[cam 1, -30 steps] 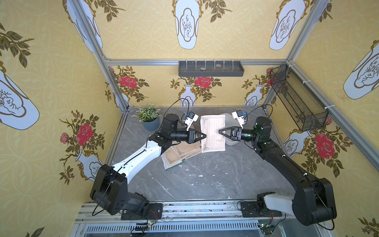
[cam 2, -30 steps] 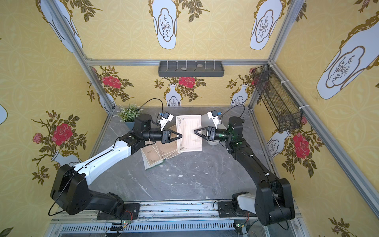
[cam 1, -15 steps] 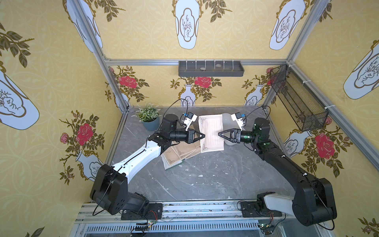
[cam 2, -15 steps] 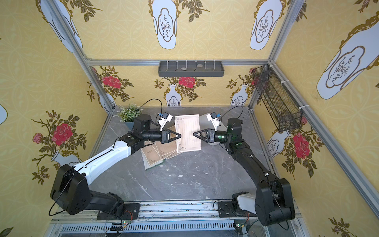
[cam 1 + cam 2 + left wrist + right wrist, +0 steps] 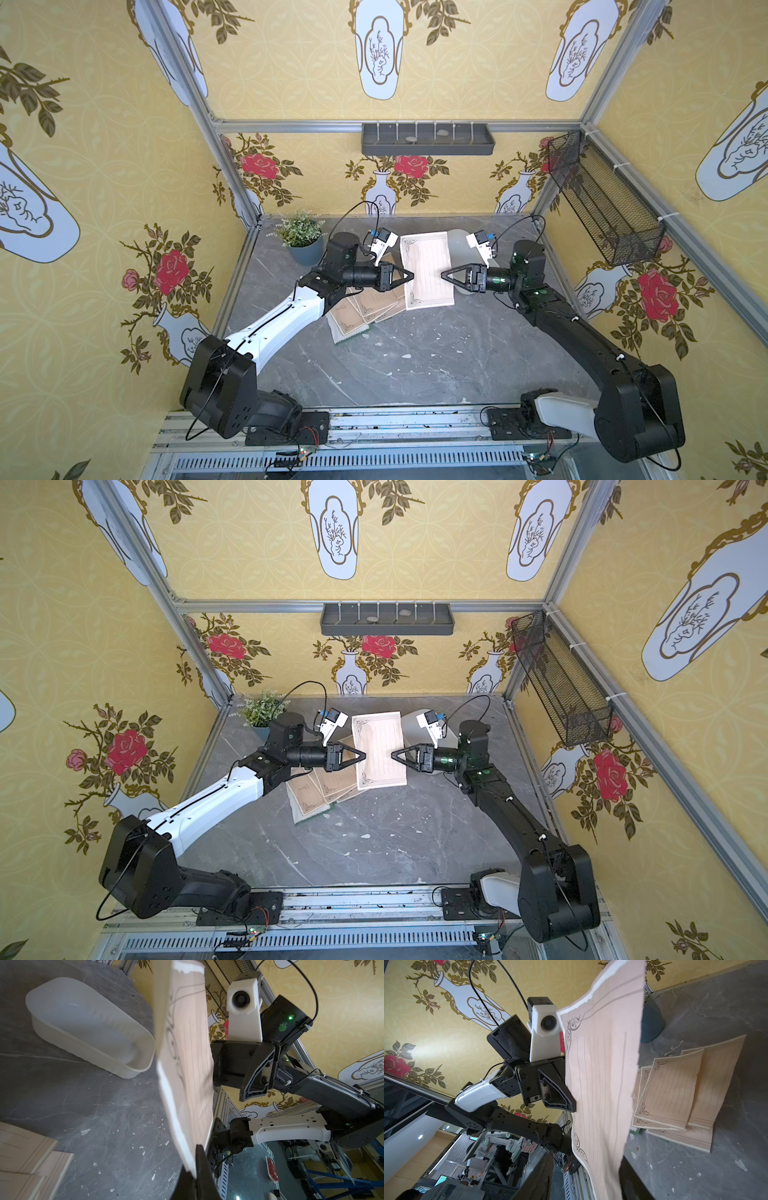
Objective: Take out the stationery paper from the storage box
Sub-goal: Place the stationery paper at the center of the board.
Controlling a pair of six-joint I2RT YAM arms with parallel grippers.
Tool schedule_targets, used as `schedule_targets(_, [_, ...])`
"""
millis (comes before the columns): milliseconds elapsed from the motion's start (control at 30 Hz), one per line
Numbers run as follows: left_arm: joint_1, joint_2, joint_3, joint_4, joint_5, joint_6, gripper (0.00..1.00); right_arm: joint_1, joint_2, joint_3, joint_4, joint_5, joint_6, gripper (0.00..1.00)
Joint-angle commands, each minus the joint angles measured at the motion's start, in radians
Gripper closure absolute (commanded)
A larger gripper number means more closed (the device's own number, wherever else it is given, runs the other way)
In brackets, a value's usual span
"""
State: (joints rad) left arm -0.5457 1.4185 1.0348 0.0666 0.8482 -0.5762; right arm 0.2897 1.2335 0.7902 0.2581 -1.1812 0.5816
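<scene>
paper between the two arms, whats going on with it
The left gripper is shut on one edge of a tan sheet, holding it in the air. The right gripper has its jaws around the opposite edge, not yet clamped. The white box looks empty; other sheets lie piled on the table.

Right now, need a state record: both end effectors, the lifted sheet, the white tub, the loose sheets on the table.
left end effector: shut on one edge of the tan lined stationery sheet with dark corner flourishes
right end effector: jaws apart around the opposite edge, not clamped
sheet: held above the grey marbled tabletop, between the arms
white plastic storage tub: on the table, no paper visible inside
pile of tan sheets: fanned on the table, below the left arm
</scene>
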Motion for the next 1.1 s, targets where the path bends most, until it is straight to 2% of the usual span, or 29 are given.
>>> schedule_targets(0, [0.003, -0.003, -0.007, -0.002, -0.006, 0.007, 1.00, 0.000, -0.003, 0.001, -0.011, -0.002, -0.013, 1.00])
schedule_targets(133, [0.003, -0.007, -0.008, -0.006, -0.011, 0.006, 1.00, 0.002, -0.011, -0.002, -0.031, 0.020, -0.024, 1.00])
schedule_targets(233, [0.003, -0.010, -0.011, -0.009, -0.013, 0.006, 1.00, 0.004, 0.000, 0.011, -0.063, 0.016, -0.039, 0.62])
schedule_targets(267, [0.003, -0.012, -0.012, -0.010, -0.013, 0.006, 1.00, 0.004, 0.004, 0.013, -0.063, 0.008, -0.039, 0.61])
schedule_targets(300, [0.004, -0.015, -0.013, -0.011, -0.013, 0.008, 1.00, 0.004, 0.008, 0.016, -0.061, 0.000, -0.041, 0.74])
schedule_targets(333, [0.004, -0.016, -0.015, -0.012, -0.018, 0.008, 1.00, 0.005, 0.009, 0.014, -0.062, 0.002, -0.042, 0.98])
schedule_targets(367, [0.004, -0.020, -0.016, -0.014, -0.021, 0.009, 1.00, 0.005, 0.006, 0.015, -0.070, 0.016, -0.044, 1.00])
schedule_targets(433, [0.007, -0.025, -0.019, -0.017, -0.024, 0.010, 1.00, 0.005, 0.002, 0.011, -0.074, 0.020, -0.052, 1.00])
schedule_targets(467, [0.008, -0.027, -0.021, -0.018, -0.027, 0.009, 1.00, 0.005, 0.003, 0.013, -0.076, 0.021, -0.052, 0.93])
schedule_targets(500, [0.009, -0.028, -0.023, -0.019, -0.029, 0.009, 1.00, 0.006, 0.004, 0.017, -0.085, 0.027, -0.054, 0.75])
schedule_targets(533, [0.010, -0.030, -0.024, -0.019, -0.030, 0.010, 1.00, 0.005, 0.009, 0.018, -0.089, 0.022, -0.059, 0.77])
schedule_targets(567, [0.013, -0.030, -0.025, -0.021, -0.031, 0.010, 1.00, 0.007, 0.013, 0.020, -0.088, 0.008, -0.062, 0.96])
schedule_targets(600, [0.014, -0.033, -0.025, -0.022, -0.034, 0.010, 1.00, 0.007, 0.015, 0.023, -0.092, 0.014, -0.063, 1.00])
schedule_targets(667, [0.019, -0.031, -0.025, -0.025, -0.038, 0.010, 1.00, 0.007, 0.012, 0.019, -0.104, 0.035, -0.070, 0.98])
schedule_targets(700, [0.019, -0.030, -0.025, -0.025, -0.039, 0.010, 1.00, 0.006, 0.012, 0.020, -0.112, 0.053, -0.069, 0.78])
schedule_targets(733, [0.021, -0.031, -0.026, -0.026, -0.040, 0.010, 1.00, 0.006, 0.012, 0.020, -0.124, 0.064, -0.074, 0.75])
schedule_targets(800, [0.023, -0.030, -0.028, -0.027, -0.041, 0.009, 1.00, 0.008, 0.024, 0.023, -0.120, 0.031, -0.081, 0.92])
schedule_targets(833, [0.023, -0.030, -0.028, -0.027, -0.041, 0.009, 1.00, 0.009, 0.026, 0.023, -0.122, 0.038, -0.080, 0.91])
schedule_targets(867, [0.023, -0.032, -0.030, -0.027, -0.043, 0.009, 1.00, 0.009, 0.025, 0.023, -0.132, 0.053, -0.081, 0.79])
schedule_targets(900, [0.026, -0.034, -0.031, -0.028, -0.047, 0.009, 1.00, 0.008, 0.024, 0.022, -0.148, 0.079, -0.087, 0.52])
schedule_targets(933, [0.028, -0.036, -0.033, -0.031, -0.053, 0.010, 1.00, 0.007, 0.026, 0.024, -0.161, 0.095, -0.091, 0.38])
schedule_targets(1067, [0.047, -0.047, -0.040, -0.063, -0.116, 0.009, 1.00, 0.008, 0.036, 0.030, -0.178, 0.101, -0.100, 0.29])
